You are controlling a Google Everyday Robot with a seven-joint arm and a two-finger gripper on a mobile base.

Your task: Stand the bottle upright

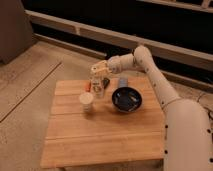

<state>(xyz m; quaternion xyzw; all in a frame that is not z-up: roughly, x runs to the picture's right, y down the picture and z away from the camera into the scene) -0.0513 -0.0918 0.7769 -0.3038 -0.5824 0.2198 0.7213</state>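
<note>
Camera view, gripper (100,69) over the far part of the wooden table (100,140), whether it grasps anything cannot be told, bottle (97,86) upright directly beneath it, white cup (87,102) just nearer the camera, dark blue bowl (126,99) beside, toward the arm.

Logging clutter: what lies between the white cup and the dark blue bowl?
Camera view: bare table; the bottle sits just behind that gap, under the end effector.

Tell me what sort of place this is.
Probably a lab or test space: a speckled floor, a lone wooden table and a rail along the dark wall. The gripper is at the top of the bottle, near a cup and bowl.
</note>
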